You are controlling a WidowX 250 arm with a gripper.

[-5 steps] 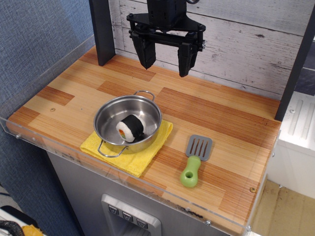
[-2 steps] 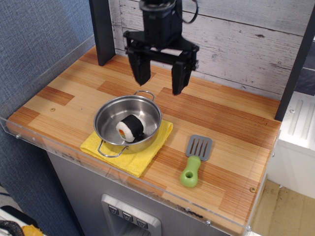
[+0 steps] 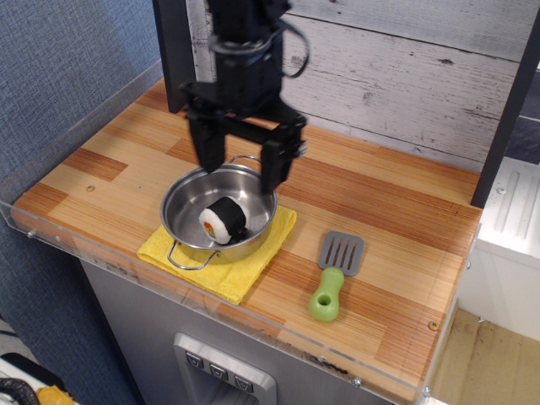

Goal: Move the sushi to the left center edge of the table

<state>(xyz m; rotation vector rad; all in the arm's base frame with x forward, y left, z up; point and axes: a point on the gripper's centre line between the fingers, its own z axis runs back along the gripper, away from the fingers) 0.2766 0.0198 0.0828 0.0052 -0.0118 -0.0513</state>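
Note:
The sushi, a small black-wrapped roll with a white face and orange-green centre, lies inside a steel pot on the wooden table. My gripper is open and empty. It hangs over the pot's far rim, above and just behind the sushi, with one finger over the pot's left side and the other over its right rim.
The pot stands on a yellow cloth near the front edge. A grey spatula with a green handle lies to the right. A dark post stands at the back left. A clear acrylic rim borders the table.
My gripper has come down and forward-left from the back wall to just over the pot, still open. The sushi and pot have not moved.

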